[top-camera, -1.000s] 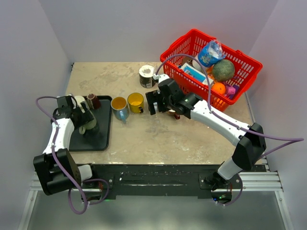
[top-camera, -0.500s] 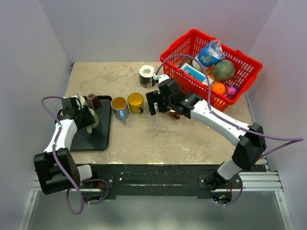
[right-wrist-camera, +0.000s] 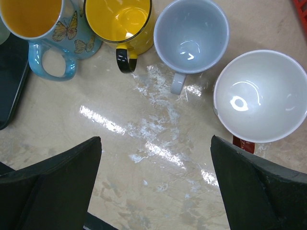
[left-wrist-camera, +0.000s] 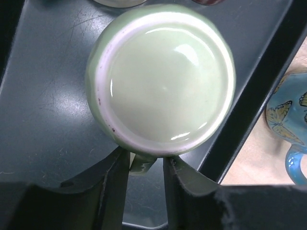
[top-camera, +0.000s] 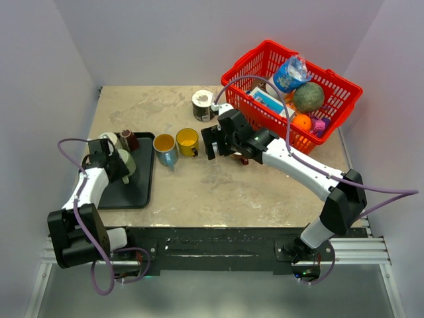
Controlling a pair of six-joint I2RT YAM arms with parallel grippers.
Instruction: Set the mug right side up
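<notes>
A beige mottled bench (top-camera: 218, 192) sits between plain white walls. Seen from above, a dark tray (left-wrist-camera: 38, 96) lies at its 9 o'clock edge, and on it the green mug (left-wrist-camera: 163, 79) stands upside down, base up. The left pincer (left-wrist-camera: 146, 165) meets the mug from 9 o'clock, jaws drawn narrow with the handle between them; whether they squeeze it I cannot tell. A white cup (top-camera: 109, 139) and a brown cup (top-camera: 130, 140) crowd the mug around 12 o'clock. Past the tray rim at 3 o'clock stand a butterfly mug (right-wrist-camera: 38, 28) and a yellow mug (right-wrist-camera: 120, 21). The right pincer (right-wrist-camera: 153, 191) hangs beyond them, spread wide. A red basket (top-camera: 338, 109) fills 2 o'clock
</notes>
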